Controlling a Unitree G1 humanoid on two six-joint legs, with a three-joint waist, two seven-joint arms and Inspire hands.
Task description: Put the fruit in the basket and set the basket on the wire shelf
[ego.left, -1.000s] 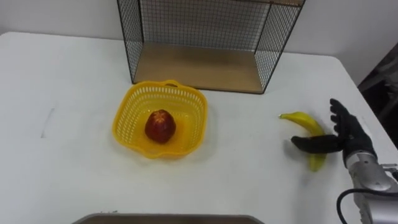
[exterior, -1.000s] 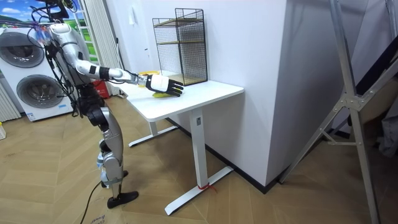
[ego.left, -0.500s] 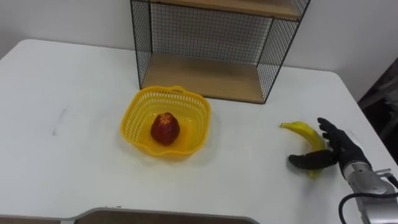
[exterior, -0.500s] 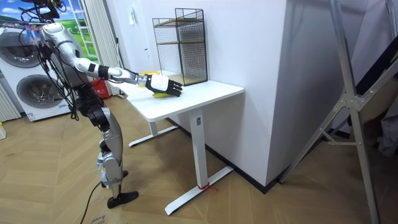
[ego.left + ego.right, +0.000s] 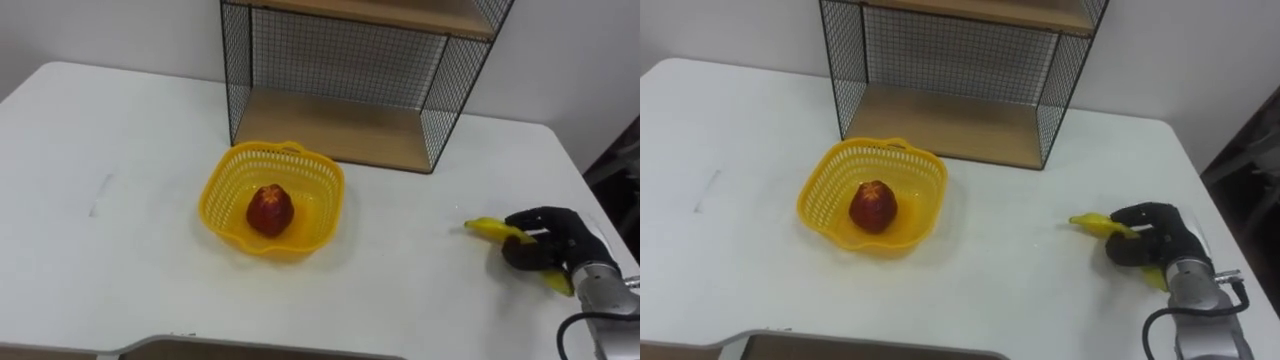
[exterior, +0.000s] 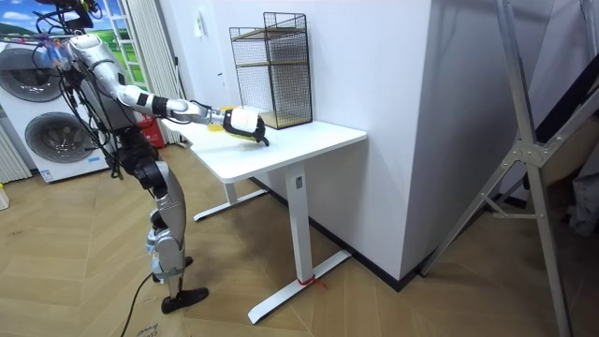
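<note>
Right hand (image 5: 556, 242): black fingers curled round curved yellow banana (image 5: 485, 229) at white bench (image 5: 400, 285) right edge, banana's long axis far-left to near-right. Yellow plastic lattice basket (image 5: 220, 187) (red apple (image 5: 269, 210) inside) well left of hand, before black wire shelf (image 5: 330, 125).

White desk (image 6: 304, 140) on wood floor (image 6: 84, 271), 2 washing machines (image 6: 51, 140), white wall (image 6: 365, 56).

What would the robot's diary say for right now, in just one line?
right hand: closing on banana | banana: far right of basket | red fruit: in basket | basket: on table before wire shelf
</note>
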